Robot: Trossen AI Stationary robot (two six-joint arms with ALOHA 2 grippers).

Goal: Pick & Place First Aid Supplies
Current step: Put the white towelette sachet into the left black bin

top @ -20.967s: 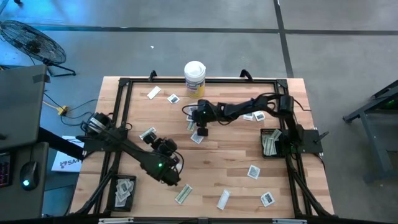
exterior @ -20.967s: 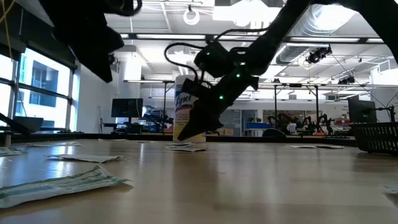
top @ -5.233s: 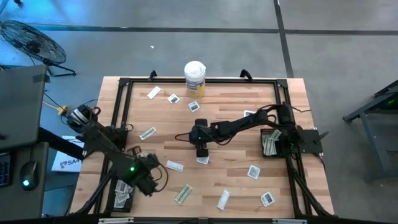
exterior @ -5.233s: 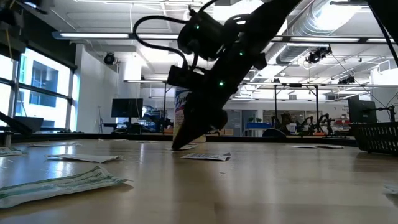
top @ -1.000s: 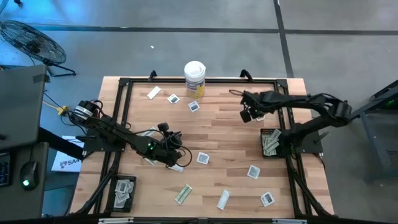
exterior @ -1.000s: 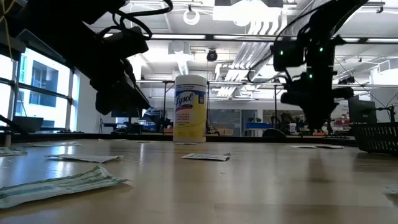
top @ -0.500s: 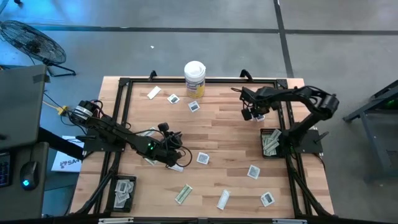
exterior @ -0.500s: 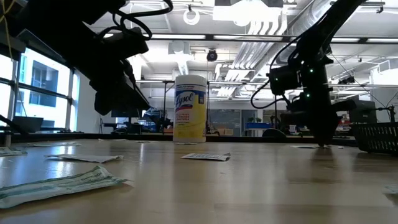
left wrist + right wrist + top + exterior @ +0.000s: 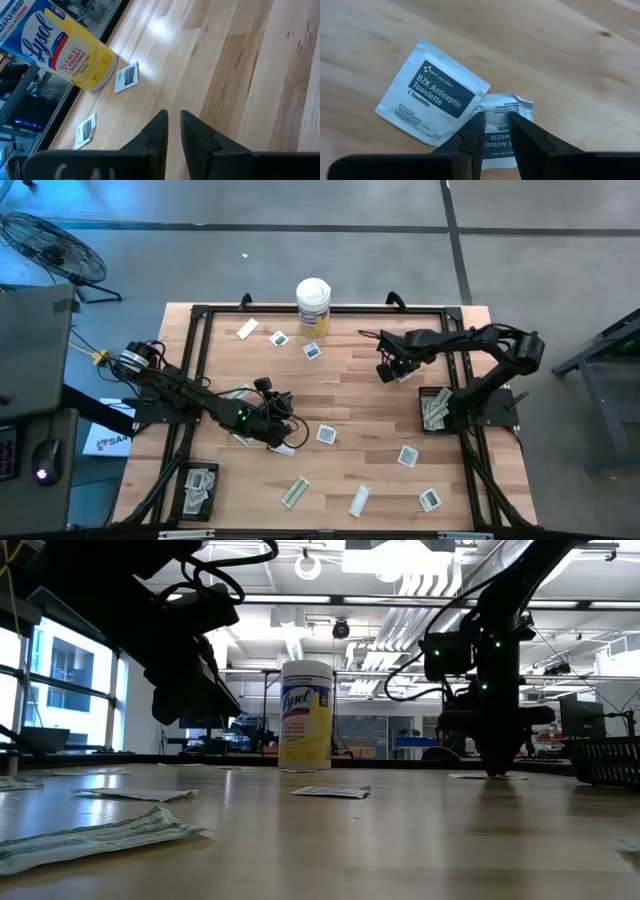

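Sachets (image 9: 434,92) lie overlapped on the far right of the table (image 9: 360,395), beneath the right gripper (image 9: 493,134), its fingers narrowly parted above the lower one. Left gripper (image 9: 172,131) hovers mid-left, fingers narrowly apart, empty. More packets (image 9: 405,455) lie scattered.

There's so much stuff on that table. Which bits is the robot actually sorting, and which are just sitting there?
Part of the job:
- antiseptic towelette sachets
- oblong wrappers
- black trays holding collected packets

Just lying about:
- Lysol wipes canister
- fan on the floor
- computer mouse beside the table
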